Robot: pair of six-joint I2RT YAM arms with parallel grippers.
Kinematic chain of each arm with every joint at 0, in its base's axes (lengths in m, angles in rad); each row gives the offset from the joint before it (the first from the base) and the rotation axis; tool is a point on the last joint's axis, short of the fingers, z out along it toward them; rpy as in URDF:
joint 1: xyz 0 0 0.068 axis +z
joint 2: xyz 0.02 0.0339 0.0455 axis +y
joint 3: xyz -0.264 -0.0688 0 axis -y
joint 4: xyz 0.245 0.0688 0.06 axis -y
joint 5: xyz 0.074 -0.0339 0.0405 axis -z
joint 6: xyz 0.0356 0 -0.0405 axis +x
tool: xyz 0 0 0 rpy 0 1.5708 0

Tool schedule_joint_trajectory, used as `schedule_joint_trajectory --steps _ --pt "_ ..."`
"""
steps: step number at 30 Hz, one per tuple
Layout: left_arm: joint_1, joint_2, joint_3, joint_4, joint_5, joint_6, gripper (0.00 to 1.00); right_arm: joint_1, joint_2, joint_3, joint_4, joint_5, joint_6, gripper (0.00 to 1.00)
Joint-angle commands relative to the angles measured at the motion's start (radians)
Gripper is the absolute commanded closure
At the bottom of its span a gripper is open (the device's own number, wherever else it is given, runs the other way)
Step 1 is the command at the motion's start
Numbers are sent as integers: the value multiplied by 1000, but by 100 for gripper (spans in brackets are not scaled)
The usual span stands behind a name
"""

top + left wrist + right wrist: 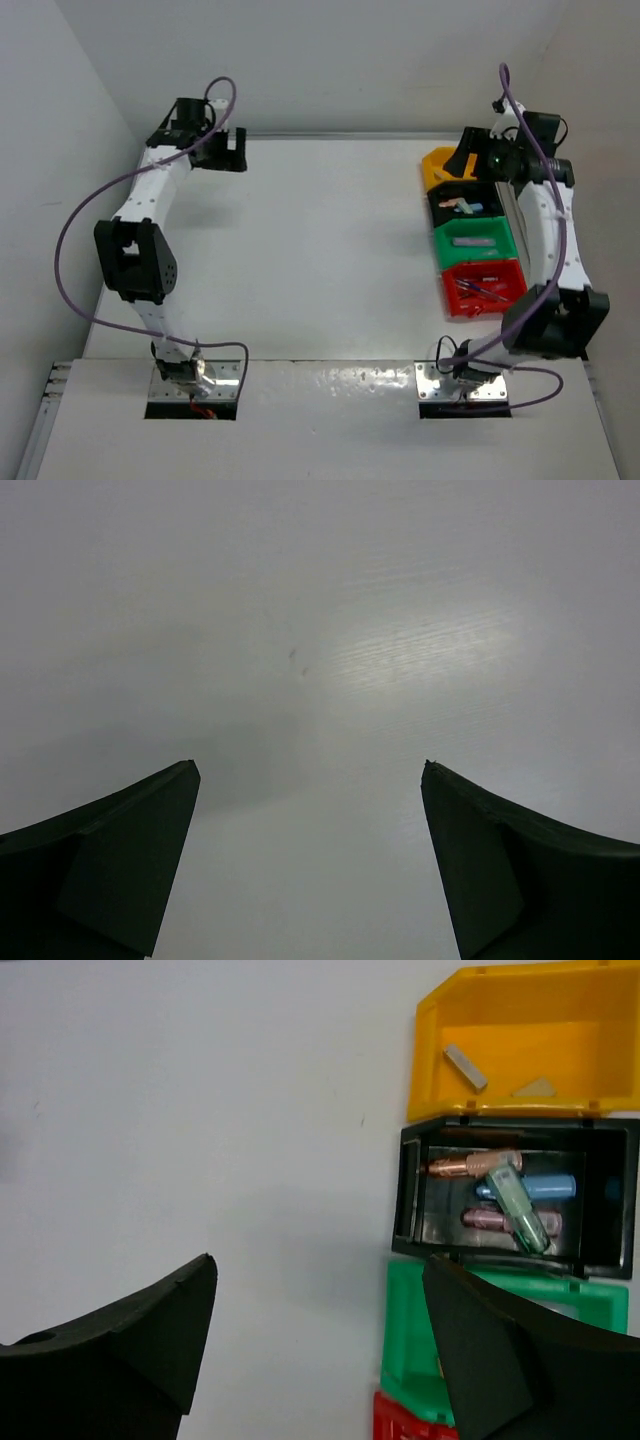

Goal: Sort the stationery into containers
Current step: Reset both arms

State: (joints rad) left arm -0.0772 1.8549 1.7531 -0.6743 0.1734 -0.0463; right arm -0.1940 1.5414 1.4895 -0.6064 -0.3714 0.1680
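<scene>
No readable text, label, brand, number or sign anywhere.

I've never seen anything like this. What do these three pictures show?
Two robot arms, the left arm and the right arm, are bolted to a table. One picture looks down from above; the others come from a camera on each wrist, where the dark wedges are the grasping tool. The left tool and right tool are both open and hold nothing. Beside the right arm stand four bins: yellow bin, black bin holding chunky markers, green bin, red bin holding pens.
</scene>
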Motion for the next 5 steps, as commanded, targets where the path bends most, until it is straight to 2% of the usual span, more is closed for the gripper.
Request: schedule_joint_trajectory --steps 1,5 --pt "51 -123 -17 50 -17 -26 0 -15 -86 -77 0 -3 -13 18" --pt "77 -148 -33 48 -28 -30 0 -33 -112 -95 -1 5 -13 18"
